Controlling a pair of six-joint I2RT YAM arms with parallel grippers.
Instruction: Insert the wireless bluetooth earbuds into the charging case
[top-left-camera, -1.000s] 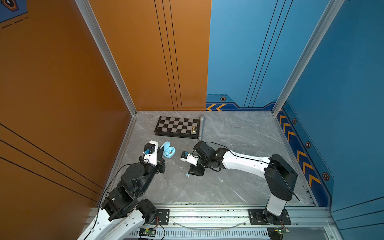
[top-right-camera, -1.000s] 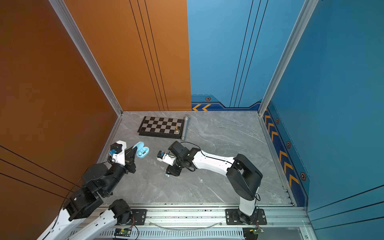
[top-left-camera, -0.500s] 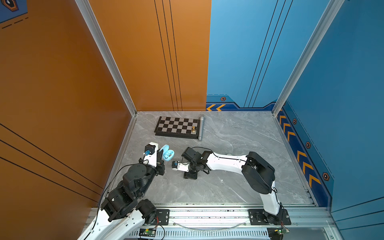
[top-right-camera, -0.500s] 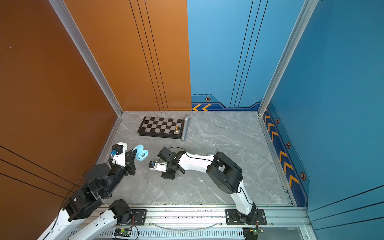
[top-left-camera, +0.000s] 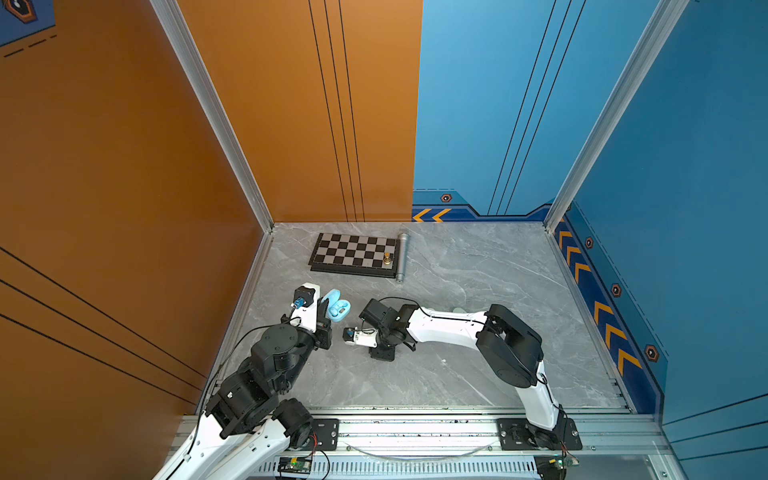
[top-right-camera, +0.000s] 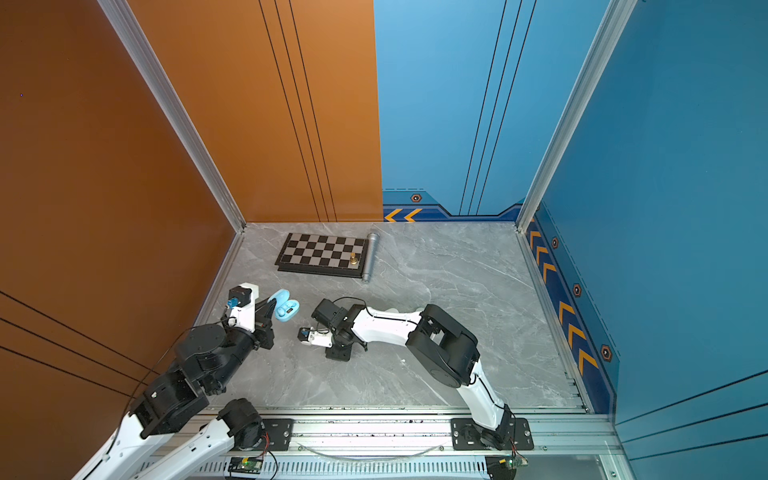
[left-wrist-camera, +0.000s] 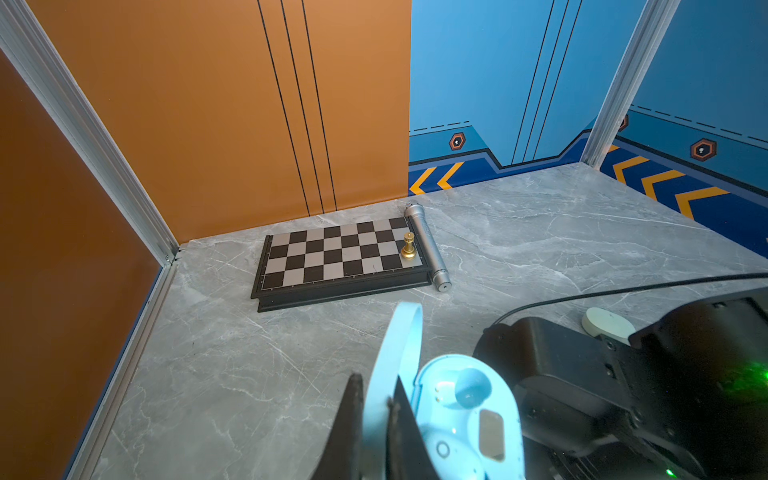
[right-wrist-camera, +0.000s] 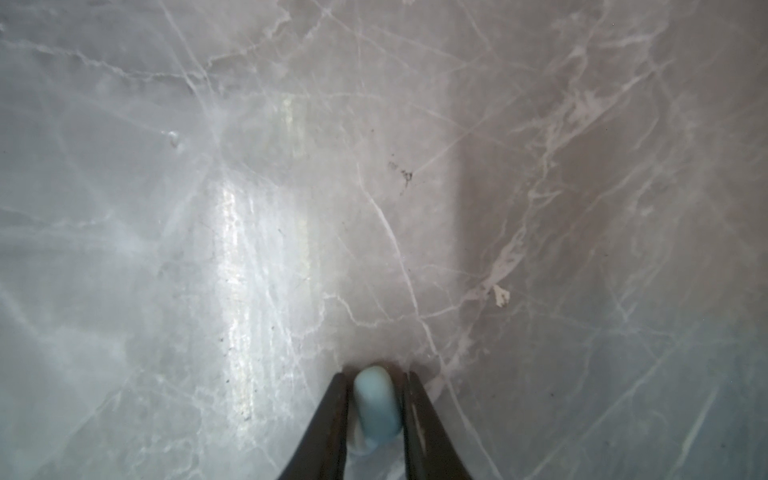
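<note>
Near the middle of the table (top-left-camera: 457, 374), a light-blue earbud (right-wrist-camera: 376, 405) lies between the downward-pointed fingers of the right gripper (right-wrist-camera: 376, 373). Farther left, the raised lid (left-wrist-camera: 399, 353) of the open charging case (left-wrist-camera: 465, 409) is pinched by the clenched left gripper (left-wrist-camera: 376, 380). Farthest back, a chessboard (top-left-camera: 353, 255) is seen, with a silver microphone (top-left-camera: 401, 257) alongside it.

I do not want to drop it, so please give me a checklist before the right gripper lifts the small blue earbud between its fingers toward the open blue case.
1. The left gripper clamps the lid of the light blue oval plastic charging case: ok.
2. Case lid open: ok.
3. One round socket in the case empty: ok.
4. The small light blue rounded plastic earbud sits between the fingers of the right gripper: ok.
5. Both fingers press firmly on the earbud: cannot tell.
</note>
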